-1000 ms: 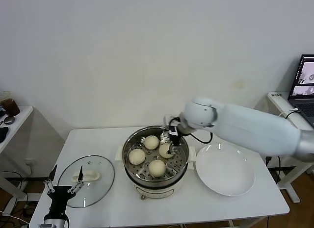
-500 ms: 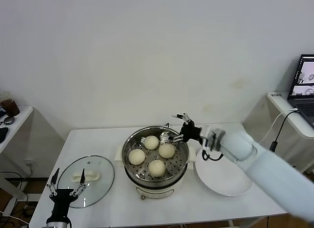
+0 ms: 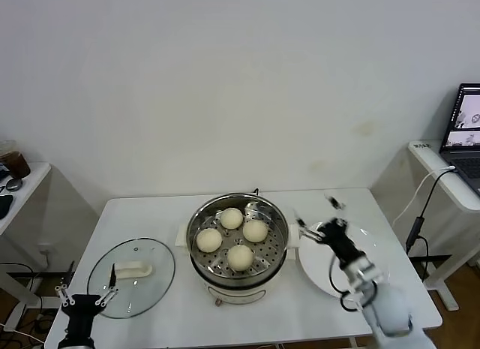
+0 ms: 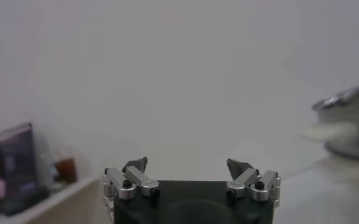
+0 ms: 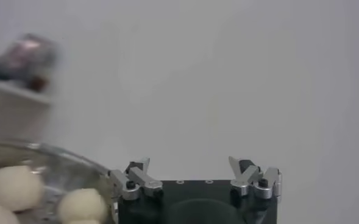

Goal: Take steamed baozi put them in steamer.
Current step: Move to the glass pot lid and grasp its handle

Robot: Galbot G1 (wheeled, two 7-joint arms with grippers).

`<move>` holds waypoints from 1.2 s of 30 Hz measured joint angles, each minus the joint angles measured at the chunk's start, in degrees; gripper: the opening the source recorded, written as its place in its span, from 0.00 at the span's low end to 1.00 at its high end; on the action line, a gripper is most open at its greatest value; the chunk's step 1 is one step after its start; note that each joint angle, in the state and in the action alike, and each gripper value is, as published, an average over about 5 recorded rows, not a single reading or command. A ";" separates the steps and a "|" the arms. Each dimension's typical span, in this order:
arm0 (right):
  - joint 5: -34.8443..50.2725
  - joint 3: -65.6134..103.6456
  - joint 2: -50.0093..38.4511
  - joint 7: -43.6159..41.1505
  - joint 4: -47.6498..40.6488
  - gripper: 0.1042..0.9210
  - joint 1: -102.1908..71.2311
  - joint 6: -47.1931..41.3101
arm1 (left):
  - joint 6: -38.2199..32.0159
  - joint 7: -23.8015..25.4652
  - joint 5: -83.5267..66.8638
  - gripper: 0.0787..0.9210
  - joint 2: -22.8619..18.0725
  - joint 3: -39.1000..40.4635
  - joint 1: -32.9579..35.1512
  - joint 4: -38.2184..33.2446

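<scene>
Baozi, four of them, all sit inside the steamer, spread over its perforated floor: one toward the wall, one on the left, one on the right and one nearest the robot. None touches a gripper. The steamer stands on the middle of the white table.

Right of the steamer lies a white plate with no food on it. The right gripper hangs above the left part of that plate, just beside the steamer's right handle, fingers spread wide and holding nothing. In the right wrist view its two fingertips stand far apart, with at least three baozi visible in the steamer beyond.

On the left of the table lies a glass lid, flat, with its white handle up. The left gripper hangs well above the table's near-left edge, just at the lid's rim, fingers wide apart and empty. The left wrist view shows its fingertips well separated.

A laptop stands on a side desk at far right.
</scene>
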 measured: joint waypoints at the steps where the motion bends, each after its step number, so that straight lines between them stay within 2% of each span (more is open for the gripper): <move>1: 0.05 1.72 0.90 0.41 0.27 0.88 -1.53 0.06 | 0.05 -0.97 3.58 0.88 0.14 -0.60 0.08 0.69; 8: 1.17 10.21 5.35 2.00 1.04 0.88 -8.66 -1.14 | 0.06 -6.35 29.58 0.88 1.21 -3.41 0.24 6.39; 16: 1.69 14.10 8.50 2.72 1.19 0.88 -12.86 -2.39 | -0.70 -8.97 51.80 0.88 3.75 -2.90 -2.42 12.47; 24: 1.19 15.03 10.00 2.98 1.73 0.88 -14.90 -3.11 | -0.67 -9.17 59.17 0.88 6.89 -0.72 -7.94 17.41; 36: -0.33 14.56 11.76 3.08 2.89 0.88 -16.65 -3.27 | -1.17 -8.02 61.32 0.88 9.88 2.93 -16.62 23.55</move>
